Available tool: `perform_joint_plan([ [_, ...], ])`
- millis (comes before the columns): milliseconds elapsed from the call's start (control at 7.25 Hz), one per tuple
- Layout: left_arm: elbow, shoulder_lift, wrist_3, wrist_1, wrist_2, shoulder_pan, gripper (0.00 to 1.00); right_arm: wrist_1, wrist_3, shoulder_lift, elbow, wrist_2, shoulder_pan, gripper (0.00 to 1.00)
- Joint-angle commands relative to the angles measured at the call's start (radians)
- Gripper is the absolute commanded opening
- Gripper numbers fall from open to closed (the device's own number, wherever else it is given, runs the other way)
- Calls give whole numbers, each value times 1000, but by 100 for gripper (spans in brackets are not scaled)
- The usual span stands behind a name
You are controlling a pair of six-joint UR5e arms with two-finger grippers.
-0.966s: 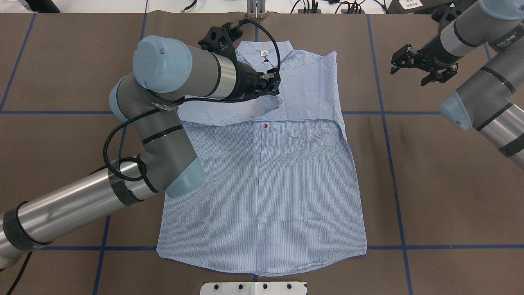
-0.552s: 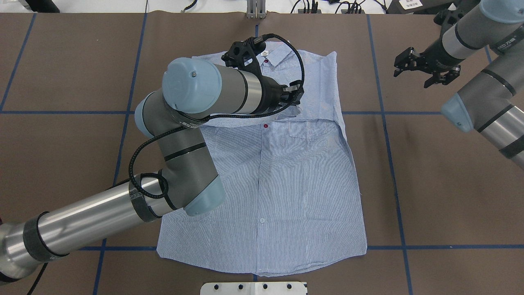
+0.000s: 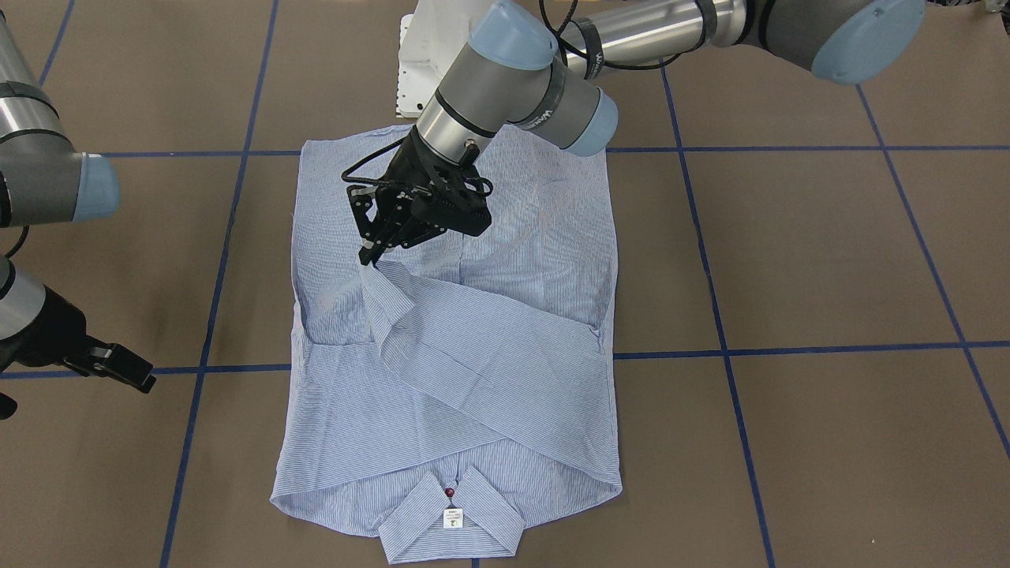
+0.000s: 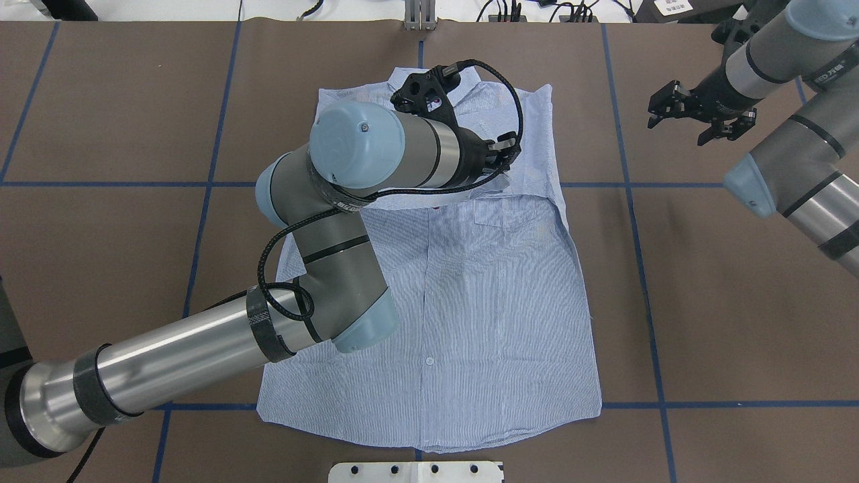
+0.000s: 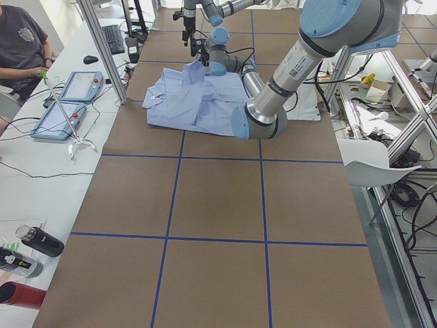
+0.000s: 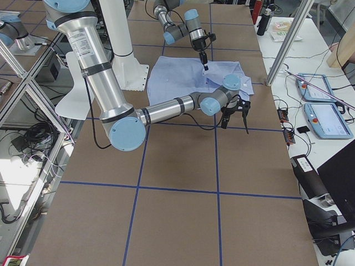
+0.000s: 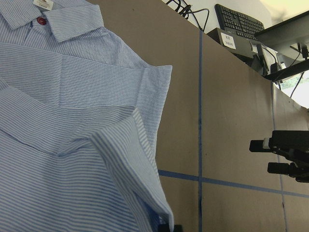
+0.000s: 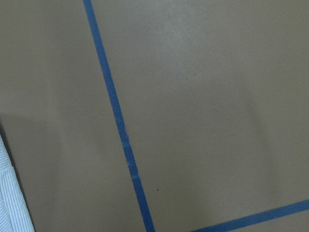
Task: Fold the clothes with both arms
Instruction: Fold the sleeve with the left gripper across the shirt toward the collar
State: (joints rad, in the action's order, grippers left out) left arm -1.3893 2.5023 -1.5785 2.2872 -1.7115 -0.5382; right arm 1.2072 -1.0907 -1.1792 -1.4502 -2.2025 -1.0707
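The light blue striped shirt (image 4: 470, 288) lies flat, front up, collar (image 3: 451, 517) at the far edge from the robot. Its right sleeve lies folded across the chest. My left gripper (image 3: 369, 256) is shut on the cuff of the left sleeve (image 3: 442, 331), holding it well above the chest near the shirt's right shoulder (image 4: 503, 161). In the left wrist view the pinched cuff (image 7: 154, 203) hangs at the bottom edge. My right gripper (image 4: 681, 121) hovers open and empty above bare table, right of the shirt's shoulder.
Brown table cover with a grid of blue tape lines (image 4: 631, 201). The white pedestal base plate (image 4: 416, 471) sits at the near edge. Cables lie along the far edge. A person (image 5: 20, 41) sits at a side table with tablets (image 5: 65, 102).
My left gripper has carried the sleeve cuff rightward across the shirt's chest, and the arm has swung over the shirt. The right gripper has drifted slightly right, still open.
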Motion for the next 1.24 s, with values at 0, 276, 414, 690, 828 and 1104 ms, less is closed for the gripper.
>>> perform_joint_plan([
  [0, 68, 85, -82, -2, 44, 27, 51, -2, -2, -5, 1, 0, 0, 99],
  [276, 70, 102, -86, -2, 50, 32, 76, -3, -15, -19, -16, -3, 0, 99],
  [414, 2, 75, -86, -6, 46, 29, 78, -3, -29, -45, -59, 0, 0, 99],
  [690, -272, -160, -60, -46, 30, 29, 84, -40, -139, -190, -239, 36, 56, 100],
  [828, -334, -201, 6, -96, -5, 26, 84, -44, -297, -271, -365, 156, 140, 100],
  [1104, -425, -300, 93, -110, -5, 18, 84, -44, -628, -348, -537, 440, 402, 99],
])
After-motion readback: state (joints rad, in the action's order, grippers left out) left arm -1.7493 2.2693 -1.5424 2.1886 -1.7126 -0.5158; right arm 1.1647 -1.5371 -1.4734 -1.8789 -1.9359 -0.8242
